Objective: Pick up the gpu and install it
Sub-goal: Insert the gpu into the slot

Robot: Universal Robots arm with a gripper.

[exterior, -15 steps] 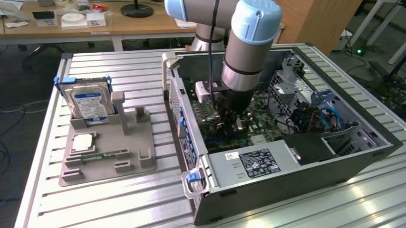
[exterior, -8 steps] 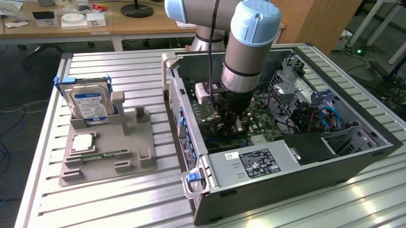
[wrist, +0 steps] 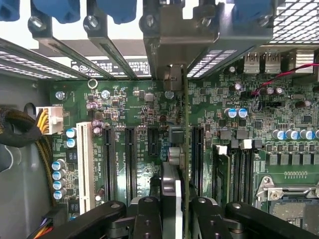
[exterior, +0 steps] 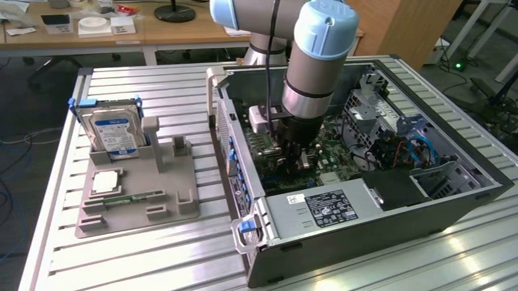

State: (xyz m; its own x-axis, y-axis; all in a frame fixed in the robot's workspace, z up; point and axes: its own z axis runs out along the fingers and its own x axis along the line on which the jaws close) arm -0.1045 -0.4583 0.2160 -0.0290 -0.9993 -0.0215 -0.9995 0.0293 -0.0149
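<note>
— Hand (wrist: 175, 211): how does it stand?
— Narrowed on the gpu (wrist: 185, 149), which it grips edge-on between its black fingers (wrist: 149, 211), down inside the open case (exterior: 389, 218).
— Where does the card sit?
— Upright over the motherboard (wrist: 139, 109), in line with the long black slots (wrist: 130, 159); its metal bracket (wrist: 174, 40) reaches up to the case's rear slot openings. Whether its lower edge is fully in a slot, I can't tell; the fingers hide that part.
— And in the exterior view?
— The arm (exterior: 319, 60) reaches straight down into the case, the hand low by the board. The case lies on its side on the slatted surface (exterior: 130, 248), lid off, power supply (exterior: 324, 209) at the near end.
— What about the grey tray (exterior: 137, 188)?
— On the exterior view's left of the case. A hard drive (exterior: 117, 134) stands upright in its rear holder, a memory stick (exterior: 130, 199) stands on its long edge near the front, and a square chip (exterior: 107, 180) lies just behind it.
</note>
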